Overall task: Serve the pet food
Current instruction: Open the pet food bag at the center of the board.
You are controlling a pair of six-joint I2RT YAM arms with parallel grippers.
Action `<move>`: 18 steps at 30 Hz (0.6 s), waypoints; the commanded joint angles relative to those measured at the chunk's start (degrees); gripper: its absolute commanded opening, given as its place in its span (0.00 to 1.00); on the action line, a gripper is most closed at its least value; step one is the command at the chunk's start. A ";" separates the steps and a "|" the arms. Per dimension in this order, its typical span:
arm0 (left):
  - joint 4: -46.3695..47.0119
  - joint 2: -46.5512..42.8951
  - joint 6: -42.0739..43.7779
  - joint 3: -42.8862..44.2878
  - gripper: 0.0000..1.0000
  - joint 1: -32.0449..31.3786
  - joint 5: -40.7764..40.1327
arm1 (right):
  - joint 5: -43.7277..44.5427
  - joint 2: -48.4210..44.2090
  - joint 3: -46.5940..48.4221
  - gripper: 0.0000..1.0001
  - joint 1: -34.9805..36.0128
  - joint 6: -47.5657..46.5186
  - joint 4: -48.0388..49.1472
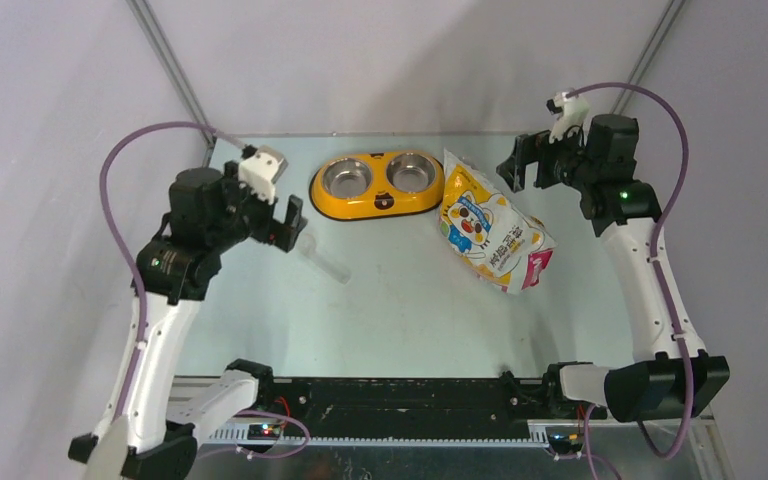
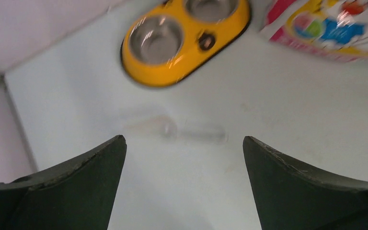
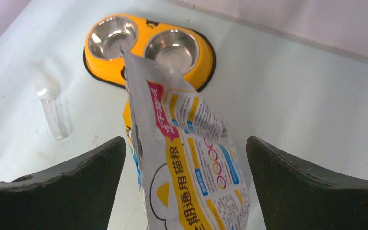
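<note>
Top external view: the pet food bag (image 1: 490, 232) rests on the table (image 1: 410, 310) just right of the yellow double bowl (image 1: 377, 184), its top corner near the right gripper (image 1: 522, 165). Both grippers' jaws gape wide, holding nothing. The left gripper (image 1: 290, 222) hovers beside the clear scoop (image 1: 322, 258).

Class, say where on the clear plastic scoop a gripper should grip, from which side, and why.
Grip the clear plastic scoop by its narrow straight handle, from above, fingers across its width: it lies flat on the table, and its cup end is wider. The open left gripper hovers nearest.
</note>
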 commanded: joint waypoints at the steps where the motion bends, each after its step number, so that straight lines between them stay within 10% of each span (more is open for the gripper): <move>1: 17.27 7.23 -1.89 1.79 1.00 -7.79 6.74 | -2.00 2.27 7.69 1.00 0.29 -1.25 0.20; 18: 45.08 18.20 -13.33 -12.58 1.00 -16.97 20.19 | -0.13 -1.88 1.30 1.00 0.50 -1.56 2.63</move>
